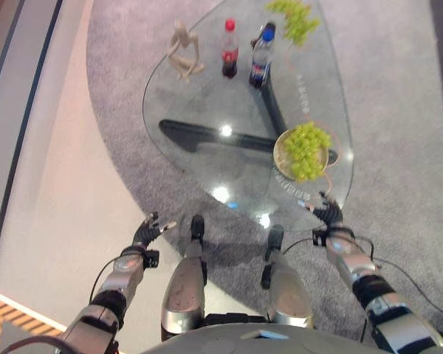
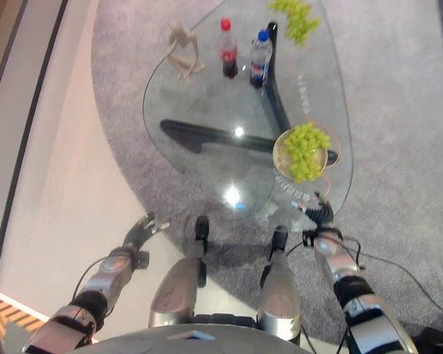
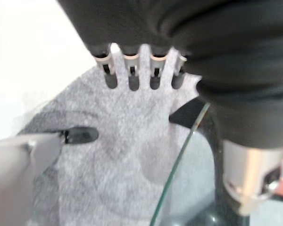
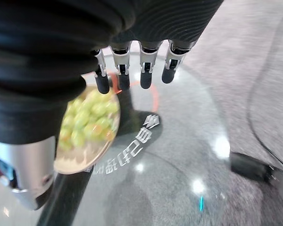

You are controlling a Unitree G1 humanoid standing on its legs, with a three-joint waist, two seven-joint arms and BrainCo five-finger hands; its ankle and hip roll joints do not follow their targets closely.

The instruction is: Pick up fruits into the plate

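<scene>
Room: grey carpet [image 1: 399, 88] is laid under a rounded glass tabletop [image 1: 207, 158], with pale floor [image 1: 59, 192] off to the robot's left.
Tabletop clutter: a wooden figurine [image 1: 183, 50] and two bottles, a red-capped bottle [image 1: 229, 49] and a blue-capped bottle [image 1: 261, 57], are parked at the far side, well apart from the plate, so they're probably just decor and not in the way.
Fruit, done: one bunch of green grapes [image 1: 307, 150] is already heaped in the plate [image 1: 280, 151], which sits near the right edge of the glass.
Fruit, left: a second grape bunch [image 1: 295, 20] is lying at the far end of the tabletop, beyond the bottles, so the job looks about half finished.
Right hand [image 1: 328, 214]: held just at the near rim of the glass, close to the plate; the fingers [image 4: 142, 75] are straight and released, nothing is gripped.
Left hand [image 1: 149, 228]: hung out over the carpet beside the tabletop edge, fingers [image 3: 132, 77] relaxed and empty, thumb spread apart, seemingly kept idle.
Next, as a guess: a long reach past the bottles would be needed for the far bunch.
</scene>
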